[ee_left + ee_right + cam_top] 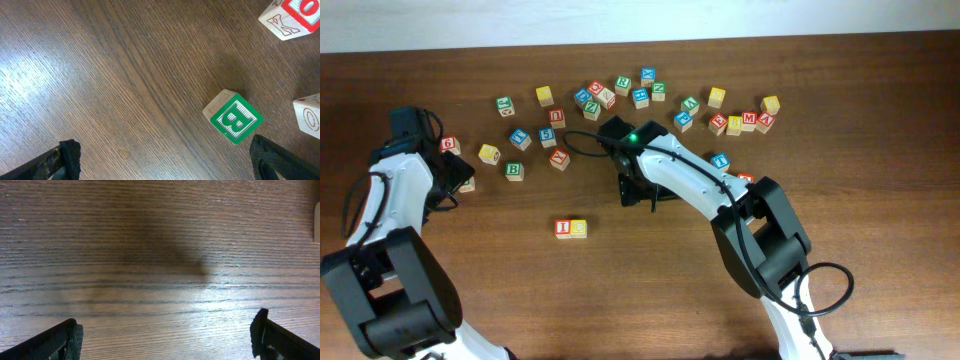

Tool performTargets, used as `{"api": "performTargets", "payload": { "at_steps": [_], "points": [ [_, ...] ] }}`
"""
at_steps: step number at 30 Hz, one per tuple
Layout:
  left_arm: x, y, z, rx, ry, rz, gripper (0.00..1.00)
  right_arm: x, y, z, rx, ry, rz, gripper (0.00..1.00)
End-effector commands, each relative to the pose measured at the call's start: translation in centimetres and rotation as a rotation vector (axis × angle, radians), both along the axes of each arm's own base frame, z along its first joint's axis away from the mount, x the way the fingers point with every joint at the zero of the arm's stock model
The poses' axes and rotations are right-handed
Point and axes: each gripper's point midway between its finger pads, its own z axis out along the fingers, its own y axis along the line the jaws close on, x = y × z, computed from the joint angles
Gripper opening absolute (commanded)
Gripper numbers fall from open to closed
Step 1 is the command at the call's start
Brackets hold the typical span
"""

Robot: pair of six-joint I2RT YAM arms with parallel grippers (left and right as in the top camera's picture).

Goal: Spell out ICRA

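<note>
Two wooden letter blocks stand side by side at the table's front middle: a red-lettered one (563, 228) and a yellow one (579, 228). Many more letter blocks lie scattered across the back (640, 97). My left gripper (458, 178) (165, 167) is open and empty over bare wood. A green B block (233, 118) (514, 171) lies just ahead of its right finger. My right gripper (640, 193) (167, 337) is open and empty above bare table, to the right of the pair.
In the left wrist view, a red-faced block with a K side (290, 15) sits at the top right. A pale block with an O (308, 113) sits at the right edge. A block's edge (317, 222) shows at the right of the right wrist view.
</note>
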Motion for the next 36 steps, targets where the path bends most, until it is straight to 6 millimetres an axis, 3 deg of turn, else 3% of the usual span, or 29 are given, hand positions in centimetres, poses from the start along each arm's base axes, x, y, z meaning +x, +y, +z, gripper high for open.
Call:
{"api": "performTargets", "payload": {
  "at_steps": [1, 20, 22, 23, 26, 32, 36],
  "points": [
    [-0.1, 0.1, 0.7, 0.008, -0.017, 0.005, 0.99, 0.4, -0.3, 1.5, 0.008, -0.035, -0.009, 0.98],
    [-0.1, 0.1, 0.7, 0.008, -0.017, 0.005, 0.99, 0.0, -0.5, 1.5, -0.002, -0.020, -0.009, 0.97],
    [-0.1, 0.1, 0.7, 0.008, -0.017, 0.005, 0.99, 0.1, -0.6, 1.5, -0.005, -0.022, -0.009, 0.21],
    [-0.1, 0.1, 0.7, 0.008, -0.017, 0.005, 1.00, 0.0, -0.6, 1.5, -0.008, -0.018, -0.008, 0.04],
    [-0.1, 0.1, 0.7, 0.008, -0.017, 0.005, 0.99, 0.4, -1.6, 2.5, -0.062, -0.050, -0.007, 0.04],
    [-0.1, 0.1, 0.7, 0.008, -0.017, 0.005, 0.99, 1.2, -2.0, 8.0, -0.047, -0.151, -0.011, 0.04],
    [-0.1, 0.1, 0.7, 0.008, -0.017, 0.005, 0.99, 1.2, -2.0, 9.2, -0.028, -0.175, -0.013, 0.04]
  ]
}}
